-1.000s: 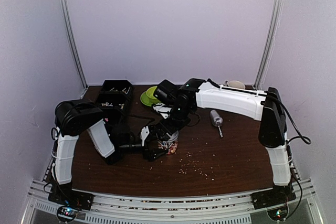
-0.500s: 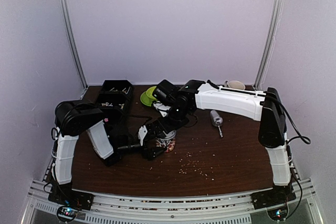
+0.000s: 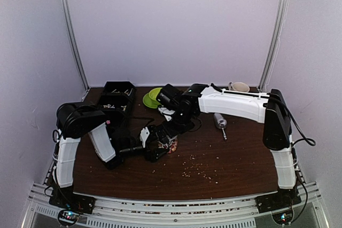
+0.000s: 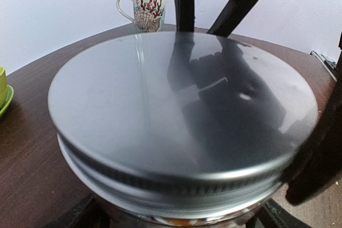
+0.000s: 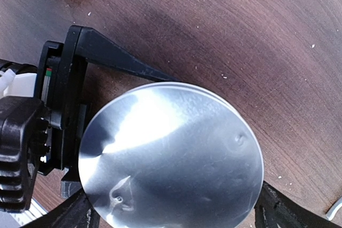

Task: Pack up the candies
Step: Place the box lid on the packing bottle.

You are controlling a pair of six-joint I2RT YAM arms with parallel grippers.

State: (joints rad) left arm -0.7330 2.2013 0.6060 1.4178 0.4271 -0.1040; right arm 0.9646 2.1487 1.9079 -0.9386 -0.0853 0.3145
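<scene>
Screwing the lid (image 5: 171, 158) down looks like the step in hand. Left pincer (image 3: 159, 144) is clamped on the jar (image 3: 170, 142) below the threaded rim. Right pincer (image 5: 176, 209) is open over the lid from above, a finger at either edge. Candies (image 3: 173, 147) show as coloured specks inside the jar, at the middle of the bench (image 3: 240, 153); pale crumbs (image 3: 200, 170) lie nearer the front. To do it well, I judge: set the lid level so the thread catches cleanly, turn about the jar's own axis, press down only lightly, and grip firmly with the left so the jar neither spins nor tips.
</scene>
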